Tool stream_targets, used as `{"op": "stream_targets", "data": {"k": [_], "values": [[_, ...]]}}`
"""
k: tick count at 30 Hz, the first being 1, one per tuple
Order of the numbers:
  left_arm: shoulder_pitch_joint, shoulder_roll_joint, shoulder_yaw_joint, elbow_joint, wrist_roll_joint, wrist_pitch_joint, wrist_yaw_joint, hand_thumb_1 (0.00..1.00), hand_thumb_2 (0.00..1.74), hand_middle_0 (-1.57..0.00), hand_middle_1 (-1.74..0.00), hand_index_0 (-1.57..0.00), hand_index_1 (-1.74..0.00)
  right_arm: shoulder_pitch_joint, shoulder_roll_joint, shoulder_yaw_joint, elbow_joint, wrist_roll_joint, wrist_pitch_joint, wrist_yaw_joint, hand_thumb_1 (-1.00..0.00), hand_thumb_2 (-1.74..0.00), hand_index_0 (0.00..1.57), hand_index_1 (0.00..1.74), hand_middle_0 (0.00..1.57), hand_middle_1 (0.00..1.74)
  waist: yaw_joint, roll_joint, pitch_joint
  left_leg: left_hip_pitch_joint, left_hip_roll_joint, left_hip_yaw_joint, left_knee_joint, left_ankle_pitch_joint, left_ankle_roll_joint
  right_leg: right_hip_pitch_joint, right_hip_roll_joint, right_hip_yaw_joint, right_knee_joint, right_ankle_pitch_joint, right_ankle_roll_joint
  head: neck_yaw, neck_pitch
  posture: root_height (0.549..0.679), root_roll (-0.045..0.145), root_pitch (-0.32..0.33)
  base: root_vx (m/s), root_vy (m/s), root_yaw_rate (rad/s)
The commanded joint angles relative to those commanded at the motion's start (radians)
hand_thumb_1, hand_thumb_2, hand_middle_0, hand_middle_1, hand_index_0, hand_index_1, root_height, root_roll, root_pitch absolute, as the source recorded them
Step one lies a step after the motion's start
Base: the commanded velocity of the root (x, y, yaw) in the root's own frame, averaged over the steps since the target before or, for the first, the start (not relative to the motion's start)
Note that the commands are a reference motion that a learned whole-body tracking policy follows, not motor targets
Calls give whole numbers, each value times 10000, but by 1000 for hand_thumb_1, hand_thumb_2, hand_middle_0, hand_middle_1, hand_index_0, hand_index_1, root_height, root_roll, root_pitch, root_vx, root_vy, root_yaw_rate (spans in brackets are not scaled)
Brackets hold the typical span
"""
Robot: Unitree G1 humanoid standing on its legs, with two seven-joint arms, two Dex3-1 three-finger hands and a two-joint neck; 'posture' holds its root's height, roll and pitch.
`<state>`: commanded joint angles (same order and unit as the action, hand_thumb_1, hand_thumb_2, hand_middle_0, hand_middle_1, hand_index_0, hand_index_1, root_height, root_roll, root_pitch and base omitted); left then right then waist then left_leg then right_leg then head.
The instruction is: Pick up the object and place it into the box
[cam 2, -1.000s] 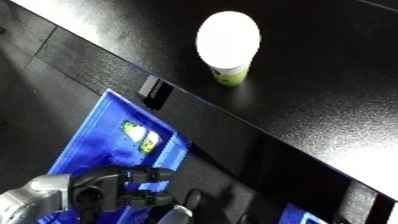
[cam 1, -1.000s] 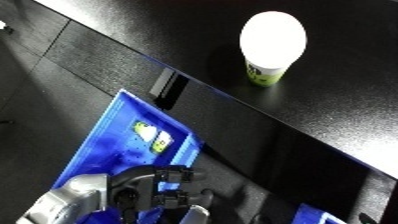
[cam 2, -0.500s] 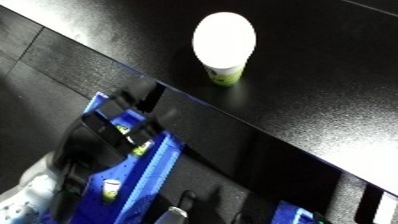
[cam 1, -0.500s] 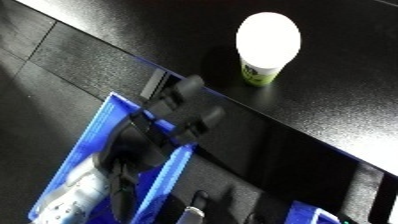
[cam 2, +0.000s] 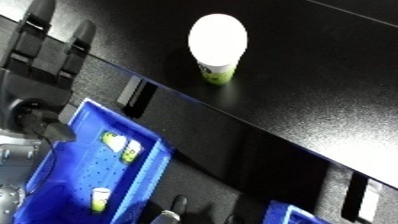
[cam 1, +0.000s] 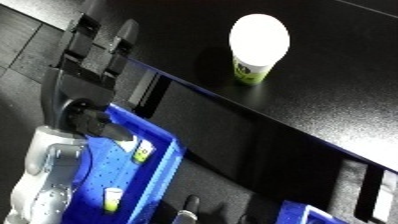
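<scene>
Now, quick status as I see it from the remote seat:
Left robot hand (cam 1: 93, 60): raised over the surface edge vs. 1 s ago, when it hung low above the bin; fingers straight & spread, pinching nothing
Right robot hand: can't tell if it's in any view, can't say anything re it
Cup (cam 1: 258, 45): white-lidded w/ green label, upright on the dark surface (cam 1: 338, 100), well apart from the left robot hand, untouched; same spot as before (pic shift looks like head motion, not the cup)
Bin (cam 1: 164, 165): blue, below the surface edge, near side; holds a few small green-labelled items (cam 2: 115, 142), one more small cup (cam 1: 113, 198) lower down
What changed: arm swung up out of the bin area toward the surface
Meaning: I read this as the start of the reach, pick not yet done; nothing in the grasp, so the cup's whole trip to the bin is still ahead
Next, my guess: carry the left robot hand across to the cup, close round its side w/o tipping it
</scene>
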<state>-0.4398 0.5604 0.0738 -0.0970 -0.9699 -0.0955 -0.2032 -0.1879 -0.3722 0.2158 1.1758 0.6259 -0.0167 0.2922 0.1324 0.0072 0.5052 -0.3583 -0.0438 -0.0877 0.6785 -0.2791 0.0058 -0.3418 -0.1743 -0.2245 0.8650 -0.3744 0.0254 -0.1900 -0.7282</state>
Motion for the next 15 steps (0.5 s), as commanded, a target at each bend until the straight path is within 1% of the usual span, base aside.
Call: {"op": "stream_targets", "data": {"k": [3,6,11,15], "values": [[-302,231,-102,137,1206,-75,605,0,0,0,0,0,0,-43,-33,67,17,38,-23,11,0,0,0,0,0,0,-88,28,25,-60,17,55,39,2,4,-75,29,63,29,2,1,-17,105,630,29,-62,9,13,-73],[-576,387,-287,209,1998,30,1056,0,0,0,0,0,0,-89,-70,146,35,70,-48,24,0,0,0,0,0,0,-192,43,58,-110,51,112,71,4,5,-156,61,134,46,18,7,-29,264,630,29,-59,11,7,-86],[-1070,548,-784,417,2856,367,1636,0,0,0,0,0,0,-192,-162,281,65,128,-25,52,0,0,0,0,0,0,-394,45,116,-161,127,226,97,8,22,-286,126,271,52,71,28,-45,568,630,26,-56,19,9,-90],[-1544,723,-1324,695,3190,648,1988,0,0,0,0,0,0,-279,-249,376,78,154,36,76,0,0,0,0,0,0,-572,56,146,-244,195,335,198,-16,38,-438,158,388,120,112,46,-1,775,629,25,-54,25,22,-85]]}}
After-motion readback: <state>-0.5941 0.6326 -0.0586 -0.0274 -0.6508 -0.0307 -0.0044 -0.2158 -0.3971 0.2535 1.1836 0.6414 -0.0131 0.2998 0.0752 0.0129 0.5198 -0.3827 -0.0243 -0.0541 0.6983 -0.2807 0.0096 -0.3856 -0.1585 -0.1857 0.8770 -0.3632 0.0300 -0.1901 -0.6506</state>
